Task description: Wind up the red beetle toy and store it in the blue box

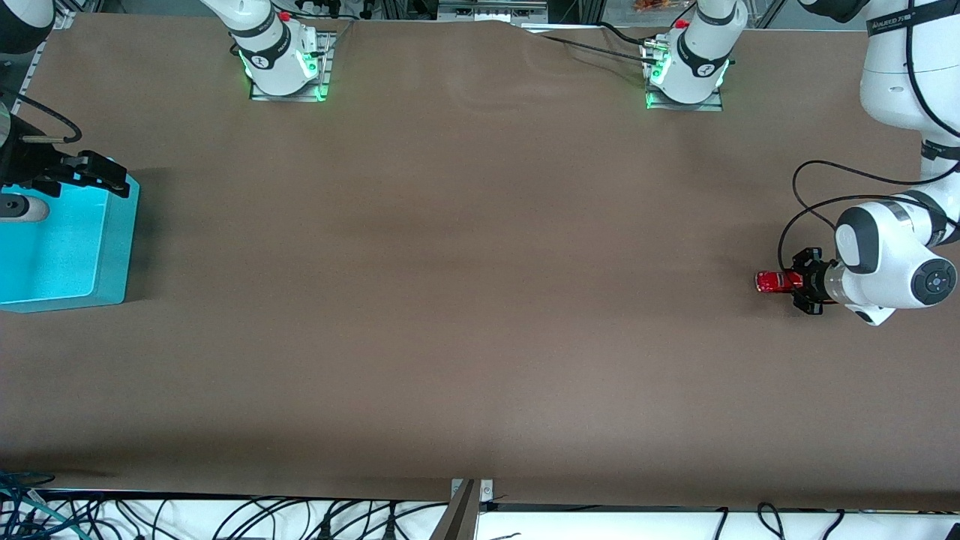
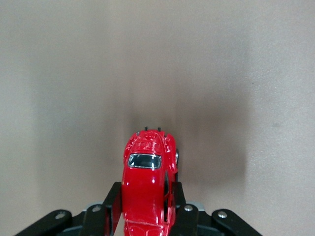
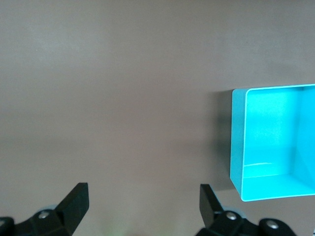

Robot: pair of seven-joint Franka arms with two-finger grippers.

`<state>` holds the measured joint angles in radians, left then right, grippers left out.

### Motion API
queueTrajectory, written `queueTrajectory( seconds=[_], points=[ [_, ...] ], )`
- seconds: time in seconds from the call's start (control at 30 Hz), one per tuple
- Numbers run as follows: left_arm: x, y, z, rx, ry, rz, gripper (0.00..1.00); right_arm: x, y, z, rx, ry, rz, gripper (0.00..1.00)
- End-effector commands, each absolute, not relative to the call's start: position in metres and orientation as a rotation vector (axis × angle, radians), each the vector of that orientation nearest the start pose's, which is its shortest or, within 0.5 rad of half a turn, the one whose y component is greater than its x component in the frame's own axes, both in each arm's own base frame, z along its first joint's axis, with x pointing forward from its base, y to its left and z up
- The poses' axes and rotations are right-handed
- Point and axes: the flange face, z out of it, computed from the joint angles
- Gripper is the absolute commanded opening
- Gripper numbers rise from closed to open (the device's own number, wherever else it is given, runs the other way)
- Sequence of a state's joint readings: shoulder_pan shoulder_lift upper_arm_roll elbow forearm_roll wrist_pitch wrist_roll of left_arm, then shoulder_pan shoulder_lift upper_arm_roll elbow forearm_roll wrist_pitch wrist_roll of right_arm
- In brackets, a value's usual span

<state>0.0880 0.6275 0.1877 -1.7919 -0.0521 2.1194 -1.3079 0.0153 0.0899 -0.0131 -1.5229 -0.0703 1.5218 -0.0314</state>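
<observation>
I have the left gripper (image 1: 789, 281) at the left arm's end of the table (image 1: 465, 300), low over the brown surface, with its wrist turned so the fingers point down at the table. Its fingers are clenched on the red toy car (image 1: 776, 281). In the left wrist view I see the two black fingers (image 2: 112, 209) pressed against the sides of the car (image 2: 147, 187) near one end, and the rest of the body sticks out past the fingertips. The car's dark window and glossy rounded roof face the wrist camera. I cannot tell whether its wheels touch the table.

The blue box (image 1: 56, 251) sits at the right arm's end of the table, well apart from the car, with its open top facing up. I see nothing inside the part of it that shows.

The right gripper (image 1: 94, 174) is at the box's rim, at the corner nearer the robots' bases. Its fingers are released: in the right wrist view the two black fingertips (image 3: 76, 196) stand wide apart with nothing between them, and the box (image 3: 275, 142) shows to one side of them.
</observation>
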Motion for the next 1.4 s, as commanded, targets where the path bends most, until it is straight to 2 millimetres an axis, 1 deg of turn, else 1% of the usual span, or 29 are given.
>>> queueTrajectory(
  seconds=[0.0,0.6,0.77,1.0,1.37],
  points=[
    [0.6058,0.1656,0.1619,2.349,2.37,-0.368,0.0,0.5782,-0.0064,0.5979,-3.197,-0.072,0.137,1.0],
    [0.6075,0.1621,0.1633,2.409,2.299,-0.371,0.0,0.5782,-0.0064,0.5979,-3.197,-0.072,0.137,1.0],
    [0.6079,0.1603,0.1644,2.446,2.25,-0.376,0.0,0.5782,-0.0064,0.5979,-3.197,-0.072,0.137,1.0],
    [0.6077,0.1602,0.1635,2.435,2.263,-0.378,0.0,0.5782,-0.0063,0.5978,-3.195,-0.072,0.137,1.0],
    [0.6076,0.1633,0.165,2.37,2.323,-0.375,0.0,0.5782,-0.0063,0.5978,-3.195,-0.072,0.137,1.0]
  ],
)
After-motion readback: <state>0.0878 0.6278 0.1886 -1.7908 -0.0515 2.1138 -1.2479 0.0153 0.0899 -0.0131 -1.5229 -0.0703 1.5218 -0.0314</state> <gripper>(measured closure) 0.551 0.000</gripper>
